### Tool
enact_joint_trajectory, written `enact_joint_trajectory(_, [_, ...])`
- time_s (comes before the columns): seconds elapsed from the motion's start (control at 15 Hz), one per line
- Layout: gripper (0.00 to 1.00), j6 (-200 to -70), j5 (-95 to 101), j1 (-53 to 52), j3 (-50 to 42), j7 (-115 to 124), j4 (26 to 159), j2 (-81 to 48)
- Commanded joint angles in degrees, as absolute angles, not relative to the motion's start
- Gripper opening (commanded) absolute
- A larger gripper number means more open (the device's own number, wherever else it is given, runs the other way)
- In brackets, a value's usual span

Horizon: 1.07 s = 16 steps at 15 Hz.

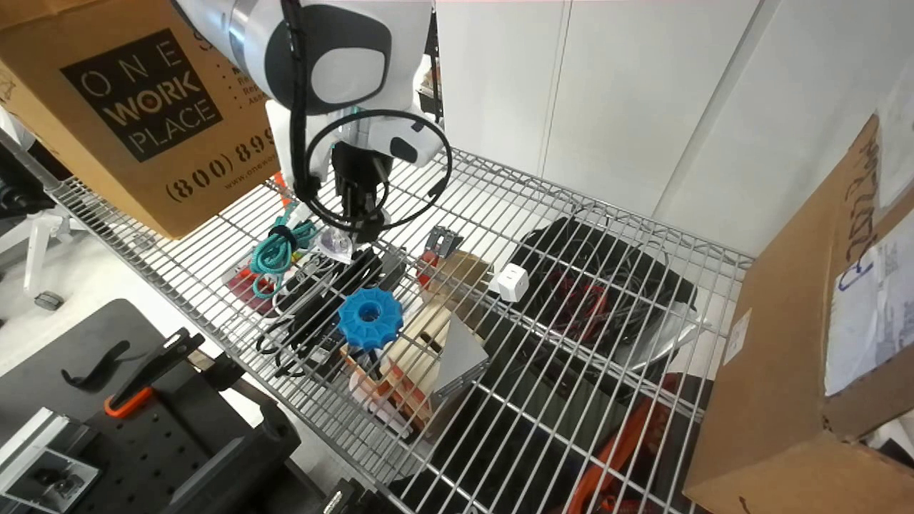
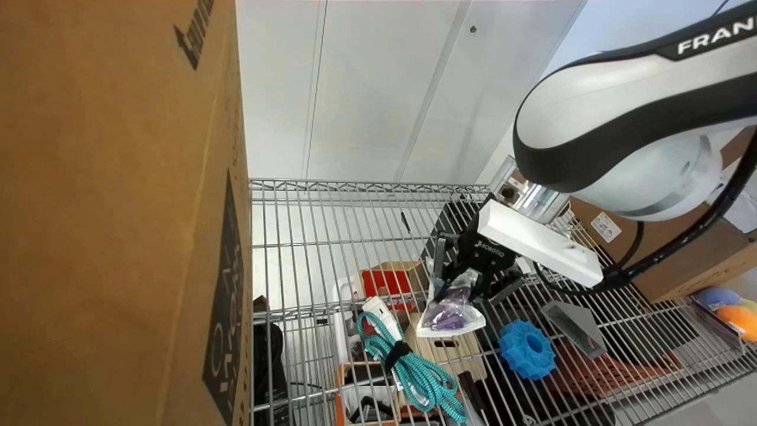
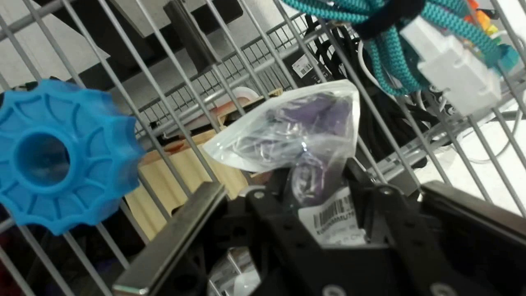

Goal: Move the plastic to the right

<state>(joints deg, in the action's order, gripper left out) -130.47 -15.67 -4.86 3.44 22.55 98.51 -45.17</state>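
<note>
Between coiled teal braided cord (image 2: 420, 362) at left and a ridged blue plastic wheel (image 2: 522, 357) at right, black fingers (image 3: 385, 205) pinch a clear, purple-filled plastic bag (image 3: 302, 127); I'd carry it right, well above the wheel.

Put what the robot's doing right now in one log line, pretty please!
gripper: closed on plastic bag | purple contents: visible through plastic | wire shelf: holds blue wheel, teal cord | release: not yet

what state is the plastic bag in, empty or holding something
Holding something: purple contents show through the clear plastic bag in the wrist view. How full it is, I cannot tell.
</note>
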Motion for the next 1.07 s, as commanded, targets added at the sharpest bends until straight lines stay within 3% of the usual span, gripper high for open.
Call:
enact_joint_trajectory(0.0, [0.12, -135.71, -18.37, -6.4, 3.72, 24.31, 109.4, -38.07])
enact_joint_trajectory(0.6, [0.12, -137.22, -17.31, -10.76, 3.11, 29.79, 115.2, -36.02])
enact_joint_trajectory(1.0, [0.12, -131.41, -11.64, -12.08, 1.31, 29.23, 115.61, -35.12])
